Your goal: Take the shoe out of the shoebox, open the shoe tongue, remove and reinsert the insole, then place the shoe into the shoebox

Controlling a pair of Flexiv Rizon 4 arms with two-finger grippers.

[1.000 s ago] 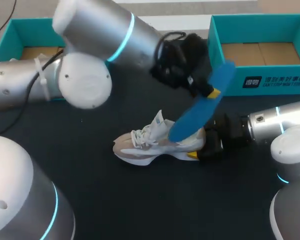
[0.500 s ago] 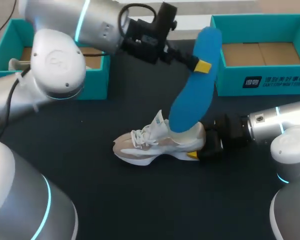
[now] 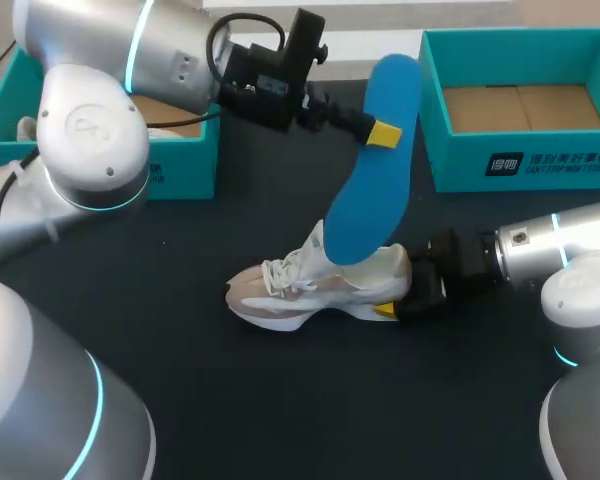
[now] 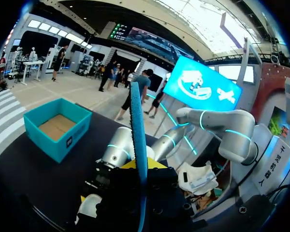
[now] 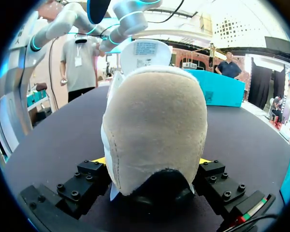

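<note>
holding the blue insole [image 3: 372,165] raised, your left gripper [image 3: 382,133] pinches its far end so the near end aims into the shoe [image 3: 300,285], which your right gripper [image 3: 404,290] clamps by the heel, steadying it on the surface [image 3: 280,400].

My head camera sits high behind the robot and looks steeply down on the black table [image 3: 230,400]. The beige-and-white sneaker [image 3: 315,285] lies near centre, and the teal cardboard shoebox [image 3: 520,105] sits at 2 o'clock. My left wrist camera is raised above the table, very close to the blue foam insole [image 4: 137,145], which it sees edge-on. It faces out over that same shoebox [image 4: 58,128]. My right wrist camera sits at table height, almost against the sneaker's heel [image 5: 154,135], and faces along the shoe. It shares the sneaker with the head view.
</note>
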